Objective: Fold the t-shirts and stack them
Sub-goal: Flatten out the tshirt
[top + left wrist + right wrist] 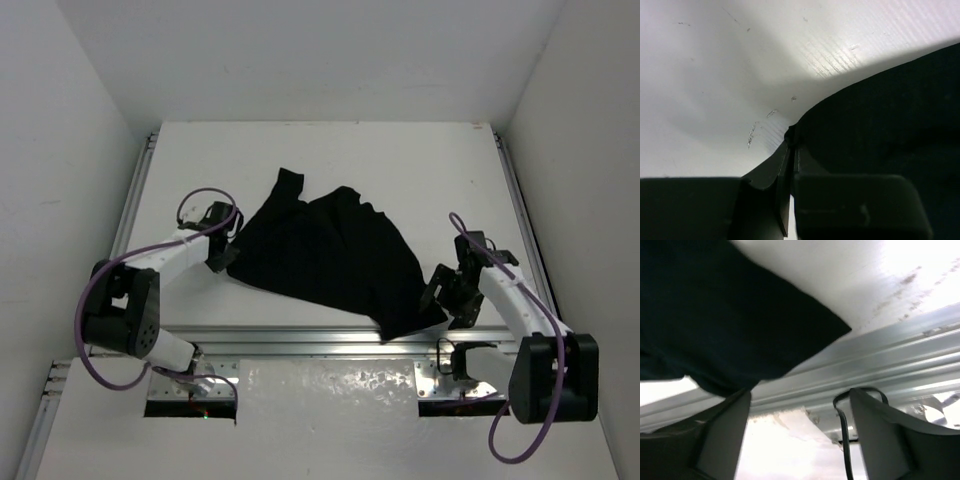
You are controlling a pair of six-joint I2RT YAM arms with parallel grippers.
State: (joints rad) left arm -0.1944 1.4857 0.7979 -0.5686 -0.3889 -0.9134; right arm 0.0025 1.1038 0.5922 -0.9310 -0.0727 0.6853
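**Item 1: t-shirt** (328,255). Plain black, soft cloth. It lies crumpled and unfolded in the middle of the white table (330,155). One narrow part reaches toward the far side, and the near right corner hangs over the metal rail (290,342) at the table's near edge. No second shirt is in view.

**Item 2: left gripper** (222,252). It sits low on the table at the shirt's left edge. In the left wrist view the left gripper (791,139) has its jaws pressed together. A fold of the t-shirt (890,115) edge is pinched between the fingertips (785,160). The cloth spreads away to the right of the pinch, and the bare table (715,75) fills the rest of the view.

**Item 3: right gripper** (441,297). It is near the shirt's near right corner, just above the rail. In the right wrist view the right gripper (800,407) has its jaws spread wide, with nothing between them. The t-shirt (725,315) corner lies beyond the fingers (722,432). Its lower edge comes down to the tip of one finger (contact cannot be told). The rail (900,352) runs across behind, and a thin black cable (842,440) loops beside the other finger.

**Item 4: purple cables** (88,300). One loops from each arm's base.
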